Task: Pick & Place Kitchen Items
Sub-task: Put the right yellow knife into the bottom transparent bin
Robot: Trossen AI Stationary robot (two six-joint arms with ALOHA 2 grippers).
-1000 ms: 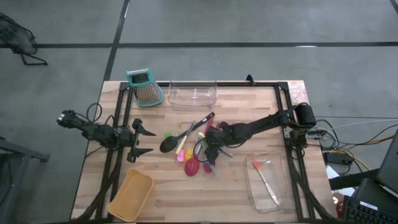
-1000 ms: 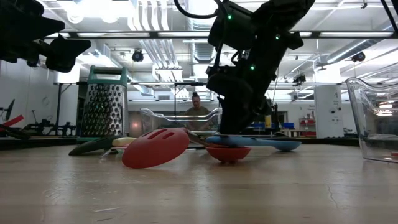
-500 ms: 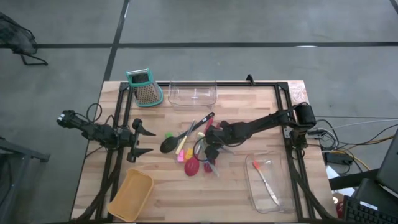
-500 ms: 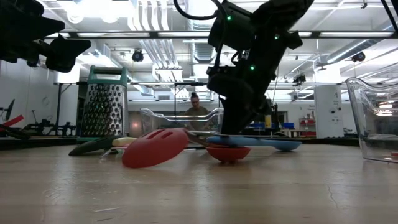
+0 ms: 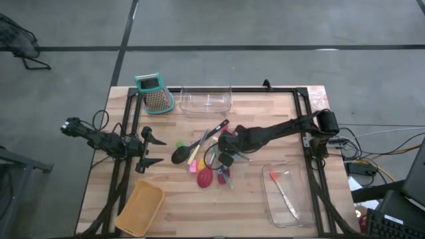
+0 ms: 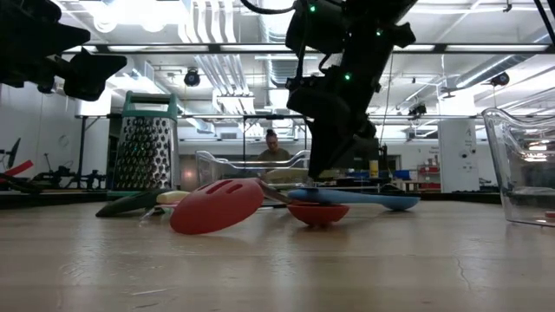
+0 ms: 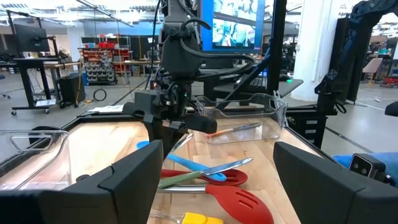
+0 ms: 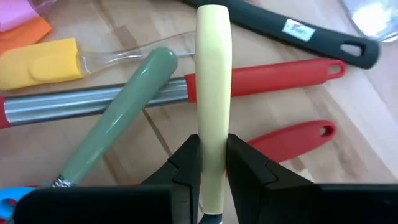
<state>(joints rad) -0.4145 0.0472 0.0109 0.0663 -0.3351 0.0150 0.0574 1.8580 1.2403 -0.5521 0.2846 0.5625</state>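
1. The right gripper (image 8: 213, 163) sits over the heap of utensils at the middle of the table (image 5: 265, 206), its jaws pinching a cream-yellow handle (image 8: 213, 74) that runs straight out between them.
2. Under that handle lie a sage-green handle (image 8: 118, 115), a red-and-steel handle (image 8: 261, 79), a second red handle (image 8: 292, 135), the black ladle (image 5: 180, 154) and a yellow spatula (image 8: 38, 65), all crossing or touching.
3. The heap lies between the clear bin (image 5: 206, 99) at the far edge and another clear bin (image 5: 287, 194), just beside it on the right arm's side.
4. The left gripper (image 5: 147, 150) hangs jaws spread beside the heap, with bare wood between them.
5. The tan bin (image 5: 141, 207) sits at the near edge, the grater (image 5: 155, 93) at the far corner.
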